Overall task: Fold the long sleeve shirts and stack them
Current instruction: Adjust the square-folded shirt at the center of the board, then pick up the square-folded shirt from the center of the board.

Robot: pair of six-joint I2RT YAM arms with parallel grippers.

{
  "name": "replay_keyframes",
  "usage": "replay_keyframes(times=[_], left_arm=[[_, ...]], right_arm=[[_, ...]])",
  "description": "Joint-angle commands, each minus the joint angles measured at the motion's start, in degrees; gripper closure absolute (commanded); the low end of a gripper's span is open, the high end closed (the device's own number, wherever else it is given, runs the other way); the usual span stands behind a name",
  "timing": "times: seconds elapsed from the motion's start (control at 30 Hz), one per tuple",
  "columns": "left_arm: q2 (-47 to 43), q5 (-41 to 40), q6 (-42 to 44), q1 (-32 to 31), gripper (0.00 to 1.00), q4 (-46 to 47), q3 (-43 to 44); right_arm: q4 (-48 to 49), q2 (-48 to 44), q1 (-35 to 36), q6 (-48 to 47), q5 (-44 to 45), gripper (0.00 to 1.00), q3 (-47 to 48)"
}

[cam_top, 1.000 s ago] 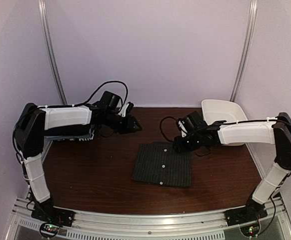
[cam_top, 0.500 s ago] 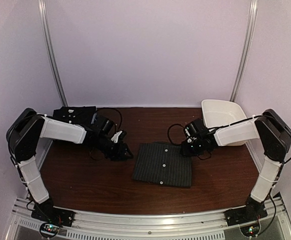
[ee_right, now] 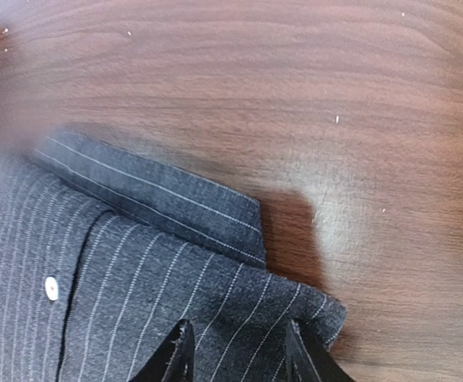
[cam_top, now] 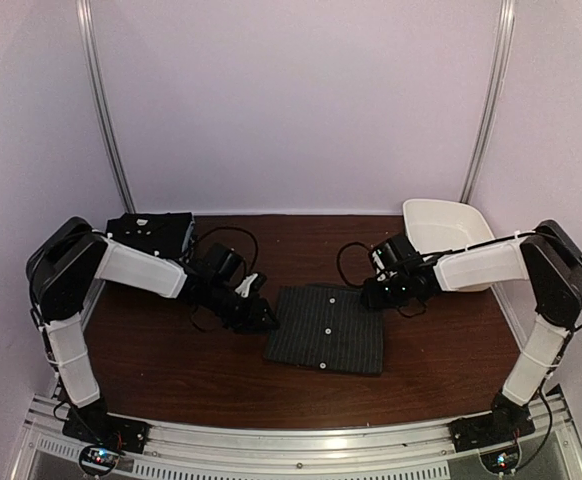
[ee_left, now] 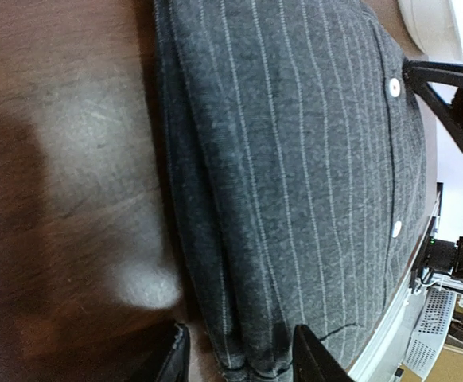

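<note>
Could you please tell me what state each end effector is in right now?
Left end effector: open, straddling the pinstriped shirt at its folded edge.
Right end effector: open, straddling the same shirt's corner by the collar.

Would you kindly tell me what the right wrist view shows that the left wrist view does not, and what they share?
Only the right wrist view shows the collar of the pinstriped shirt. Only the left wrist view shows the shirt's layered folded side edge and the white tub. Both show the pinstripes, white buttons, the brown table, and their own fingers with shirt cloth between them.
</note>
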Motion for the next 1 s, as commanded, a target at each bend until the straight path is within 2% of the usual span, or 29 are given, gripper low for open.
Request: replay_keyframes(times=[0.0, 0.3, 0.43, 0.5, 0.6, 0.73, 0.97], left_arm=[[1.5, -2.8, -0.6, -0.9, 0.55, 0.3, 1.2], [4.5, -4.0, -1.6, -2.6, 0.56, -0.6, 2.9], [5.0, -4.4, -2.7, -2.7, 0.61, -0.2, 3.4], [5.1, -4.2, -3.5, -2.7, 0.65, 0.7, 3.4], [5.4, -3.7, -4.4, -2.7, 0.77, 1.6, 3.7], [4.1, -6.5, -4.9, -2.7, 1.0, 0.8, 4.1], [-1.1, -12.3, -3.4, -2.3, 1.0, -4.1, 3.2]], right_arm=[[-0.9, -3.5, -0.5, -1.0, -0.2, 0.59, -0.6], [-0.5, -6.1, -0.5, -1.3, -1.3, 0.58, -1.5], [-0.7, -6.7, -0.5, -1.6, -1.9, 0.58, -1.6], [-0.7, -6.8, -0.5, -1.7, -2.2, 0.58, -1.8], [-0.6, -7.0, -0.5, -1.7, -2.5, 0.57, -2.2], [-0.3, -7.7, -0.5, -1.5, -3.1, 0.57, -2.9], [-0.8, -8.9, 0.0, -1.4, -4.7, 0.57, -3.2]])
